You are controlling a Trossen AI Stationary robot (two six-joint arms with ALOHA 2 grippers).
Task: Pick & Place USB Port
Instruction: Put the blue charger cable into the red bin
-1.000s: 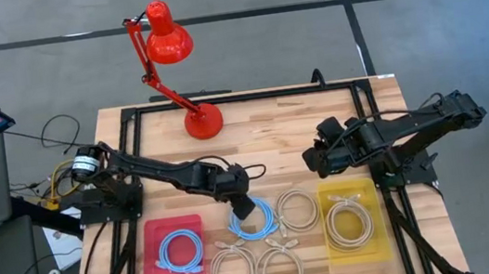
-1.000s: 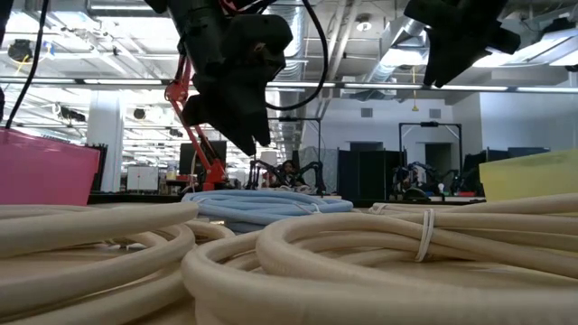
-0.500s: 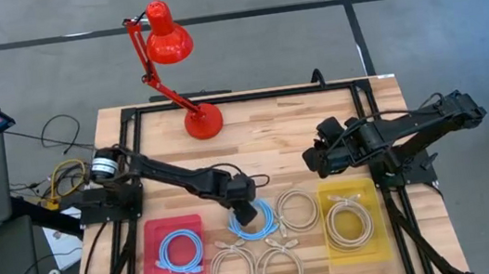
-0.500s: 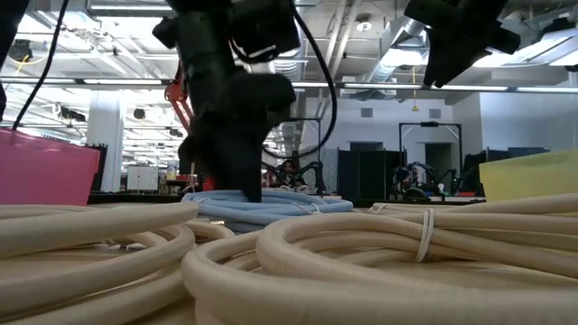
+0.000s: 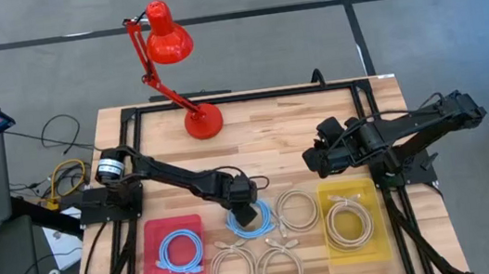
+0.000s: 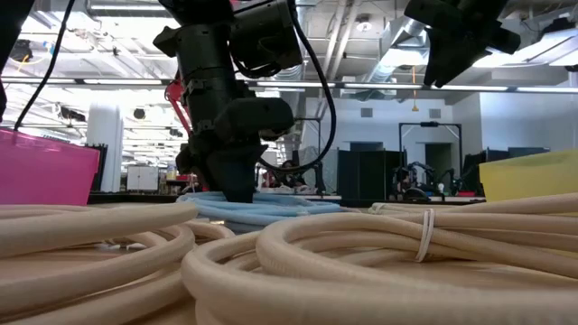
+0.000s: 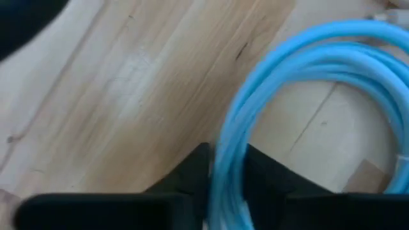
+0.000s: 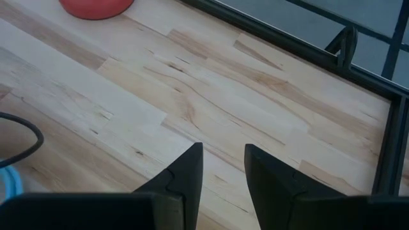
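A blue cable coil [image 5: 257,221] lies flat on the wooden table, in front of the middle. My left gripper [image 5: 246,210] is down on the coil's left side and shut on its strands; in the low view the left gripper [image 6: 237,188] stands on the blue coil [image 6: 280,206]. A second blue coil [image 5: 181,252] lies in the red tray [image 5: 152,234]. My right gripper [image 5: 311,159] hangs open above the table on the right, with nothing between its fingers [image 8: 185,169]. My left gripper pinches a bundle of the blue coil's strands [image 7: 225,160] between its two fingers [image 7: 192,176], on the coil's left arc. The fingers come steeply from above and lie across the strands. The coil rests on the table.
A yellow tray [image 5: 380,233] with a beige coil [image 5: 348,222] stands at the near right. Three more beige coils [image 5: 296,210], [image 5: 233,271], [image 5: 281,268] lie close around the blue one. A red desk lamp [image 5: 203,120] stands at the far edge, with bare wood between.
My left gripper has sunk from just above the blue coil down onto its left side, moving slightly toward the near edge. The coil has stayed on the table.
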